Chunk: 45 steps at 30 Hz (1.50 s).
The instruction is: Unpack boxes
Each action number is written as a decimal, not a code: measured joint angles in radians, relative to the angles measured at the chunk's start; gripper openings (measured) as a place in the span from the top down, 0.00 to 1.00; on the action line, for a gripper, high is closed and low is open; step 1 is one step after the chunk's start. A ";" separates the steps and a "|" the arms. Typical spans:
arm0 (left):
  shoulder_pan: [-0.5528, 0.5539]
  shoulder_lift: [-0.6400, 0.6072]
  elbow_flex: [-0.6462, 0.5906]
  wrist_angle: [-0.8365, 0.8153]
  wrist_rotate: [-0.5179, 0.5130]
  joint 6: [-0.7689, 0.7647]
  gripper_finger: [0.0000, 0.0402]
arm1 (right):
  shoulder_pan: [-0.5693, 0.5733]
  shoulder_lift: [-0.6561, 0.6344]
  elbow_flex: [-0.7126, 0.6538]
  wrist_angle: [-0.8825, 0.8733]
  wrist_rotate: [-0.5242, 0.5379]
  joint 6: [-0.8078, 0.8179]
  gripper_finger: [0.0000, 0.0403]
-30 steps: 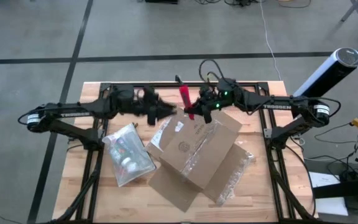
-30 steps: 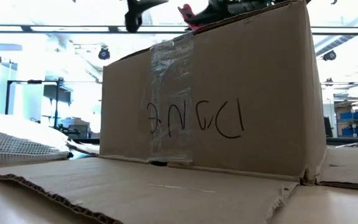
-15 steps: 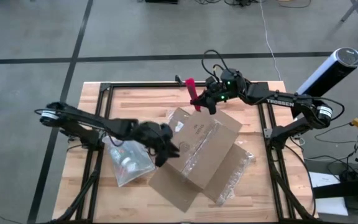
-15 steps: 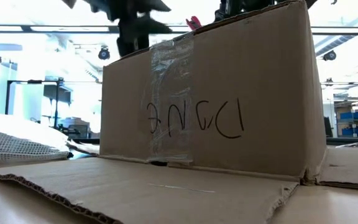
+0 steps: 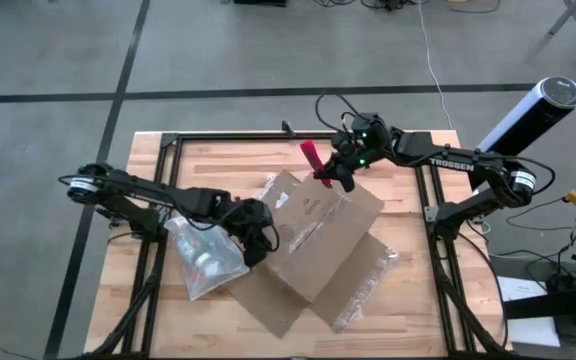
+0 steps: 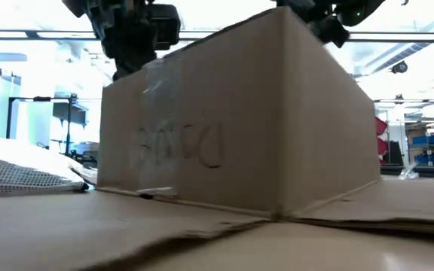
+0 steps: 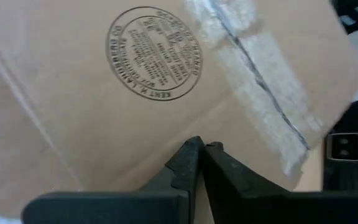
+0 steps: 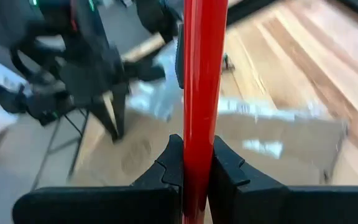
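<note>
1. You have the cardboard box (image 5: 313, 235) in the middle of the bench (image 5: 408, 310), with the flaps spread flat and the taped side up.
2. Your left claw (image 5: 258, 240) is pressed together, empty, at the box's left edge; it can push the box sideways.
3. Your right claw (image 5: 340, 172) is clamped on the red knife (image 5: 313, 158) above the far corner; if the box shifts, the cut can miss the tape.

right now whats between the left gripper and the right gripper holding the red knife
In the high view, the cardboard box top, with its clear tape, lies between the left gripper and the right gripper holding the red knife.
</note>
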 joint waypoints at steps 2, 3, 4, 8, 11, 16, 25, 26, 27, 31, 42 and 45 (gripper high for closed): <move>0.023 -0.014 -0.001 -0.027 -0.022 0.017 0.98 | -0.006 0.000 0.000 -0.035 -0.001 -0.034 0.95; 0.037 -0.019 -0.002 -0.032 -0.044 0.026 0.99 | -0.007 0.000 0.000 -0.048 -0.004 -0.050 0.95; 0.053 -0.026 -0.003 -0.035 -0.070 0.034 0.99 | -0.009 0.000 0.000 -0.061 -0.017 -0.060 0.95; 0.120 -0.046 -0.004 -0.061 -0.154 0.056 1.00 | -0.009 0.000 0.000 -0.131 -0.037 -0.124 0.95; 0.173 -0.059 -0.005 -0.093 -0.171 0.080 1.00 | -0.021 0.000 0.000 -0.175 -0.009 -0.177 0.95; 0.221 -0.081 -0.008 -0.105 -0.151 0.090 1.00 | -0.084 -0.002 0.000 -0.184 0.139 -0.219 0.95; 0.183 -0.095 -0.009 -0.082 -0.107 -0.014 1.00 | -0.228 -0.003 0.000 -0.286 0.366 -0.370 0.95; 0.176 -0.102 -0.009 -0.077 -0.103 -0.036 1.00 | -0.239 -0.003 0.000 -0.297 0.369 -0.382 0.95; 0.169 -0.110 -0.010 -0.069 -0.102 -0.061 1.00 | -0.245 -0.003 0.000 -0.310 0.370 -0.391 0.95; 0.133 -0.173 -0.010 -0.028 -0.113 -0.164 1.00 | -0.249 -0.003 0.000 -0.350 0.365 -0.422 0.95; -0.052 -0.238 -0.009 -0.272 -0.152 -0.453 1.00 | -0.226 0.019 -0.015 -0.420 0.321 -0.456 0.95; -0.055 -0.202 -0.009 -0.267 -0.156 -0.465 1.00 | -0.217 0.034 -0.018 -0.460 0.321 -0.490 0.95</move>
